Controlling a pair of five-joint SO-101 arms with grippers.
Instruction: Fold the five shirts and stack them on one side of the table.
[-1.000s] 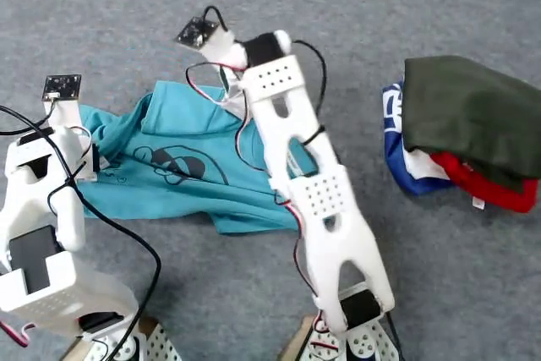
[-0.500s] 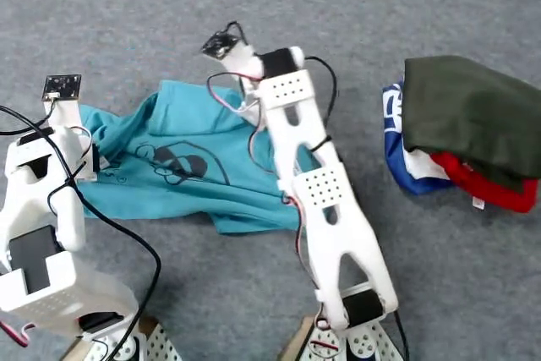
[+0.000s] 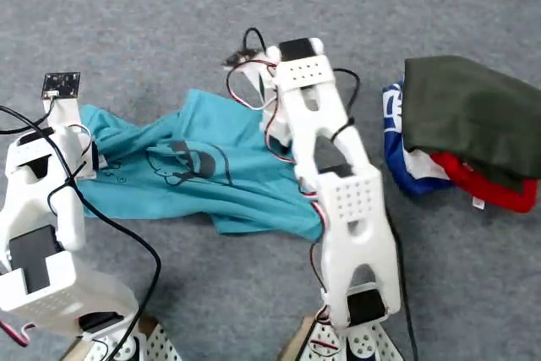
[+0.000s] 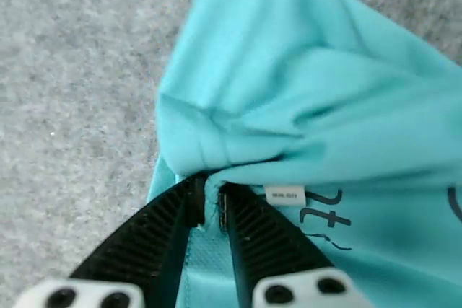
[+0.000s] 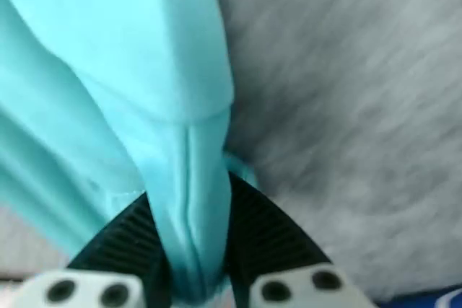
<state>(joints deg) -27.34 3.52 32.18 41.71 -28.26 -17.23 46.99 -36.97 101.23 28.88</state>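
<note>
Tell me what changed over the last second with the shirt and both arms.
The right gripper, shut on the teal printed shirt, swung toward the stack of folded shirts, dragging its edge along and bunching the cloth. The left gripper stayed put, clamped on the shirt's other end; the stack did not move.

Looks like robotics lab or maker workshop. Grey felt-covered bench (image 3: 127, 31) as work surface. White perforated plastic robot arm (image 3: 348, 200) mounted at near edge, second alike (image 3: 38, 209) beside. Exposed black and red wiring (image 3: 157, 264) looped along both; bare square circuit board (image 3: 62, 84) on wrist.
</note>
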